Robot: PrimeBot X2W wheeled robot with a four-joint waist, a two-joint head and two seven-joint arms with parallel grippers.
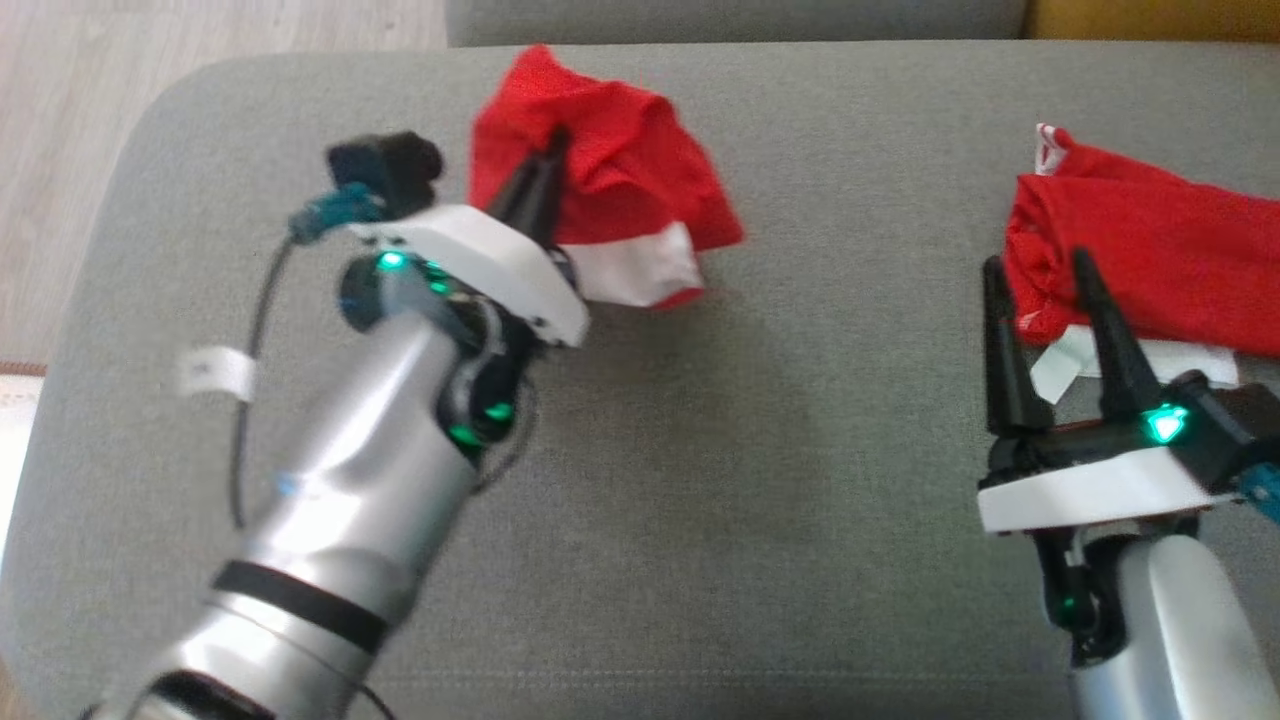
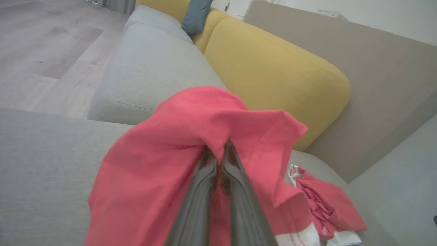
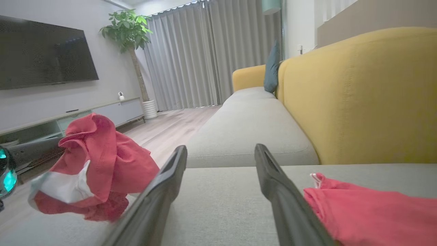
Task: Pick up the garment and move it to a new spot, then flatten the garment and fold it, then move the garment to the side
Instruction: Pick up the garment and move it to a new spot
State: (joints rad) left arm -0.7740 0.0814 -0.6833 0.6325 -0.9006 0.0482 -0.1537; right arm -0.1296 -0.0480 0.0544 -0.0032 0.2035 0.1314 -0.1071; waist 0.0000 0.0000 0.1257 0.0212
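My left gripper (image 1: pixel 555 140) is shut on a red garment with a white band (image 1: pixel 620 170), holding it bunched up over the left half of the grey sofa seat. In the left wrist view the fabric (image 2: pixel 164 153) drapes over the closed fingers (image 2: pixel 201 191). The right wrist view shows this bundle (image 3: pixel 102 160) hanging with its lower edge close to the cushion. A second red and white garment (image 1: pixel 1150 260) lies folded on the seat at the right. My right gripper (image 1: pixel 1036 262) stands open at that garment's left edge, with nothing between its fingers (image 3: pixel 157 198).
The grey seat cushion (image 1: pixel 760 450) stretches wide between the two arms. A yellow backrest (image 2: pixel 273 68) runs along the far side, with a teal pillow (image 3: pixel 272 68) farther down the sofa. Wooden floor (image 1: pixel 60 120) lies past the cushion's left edge.
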